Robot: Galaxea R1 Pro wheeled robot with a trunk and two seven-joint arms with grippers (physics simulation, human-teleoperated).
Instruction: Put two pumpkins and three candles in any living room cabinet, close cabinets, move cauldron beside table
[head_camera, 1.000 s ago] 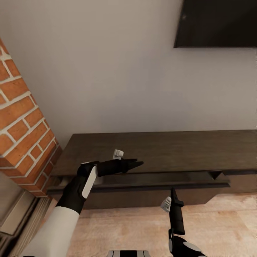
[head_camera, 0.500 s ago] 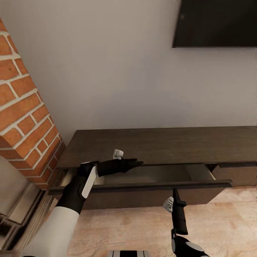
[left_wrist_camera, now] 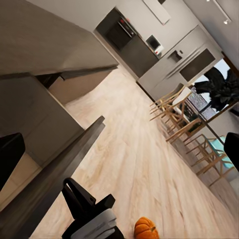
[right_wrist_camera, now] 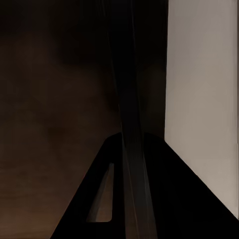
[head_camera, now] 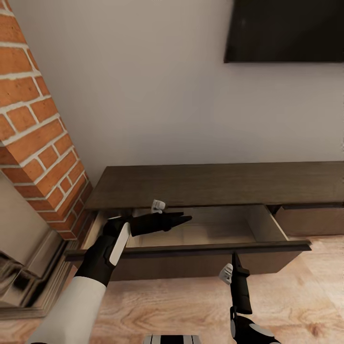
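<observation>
Pumpkin (left_wrist_camera: pixel 146 228) on floor — left wrist view.

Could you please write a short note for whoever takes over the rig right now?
Left hand: open, empty, over the open drawer of the cabinet.
Right hand: at the drawer's front edge; grip cannot be told.
One pumpkin lies on the floor near the cabinet.
Done: drawer open; its visible part holds none of the items.
Left: stow both pumpkins and three candles, close the cabinet, set the cauldron by the table.
</observation>
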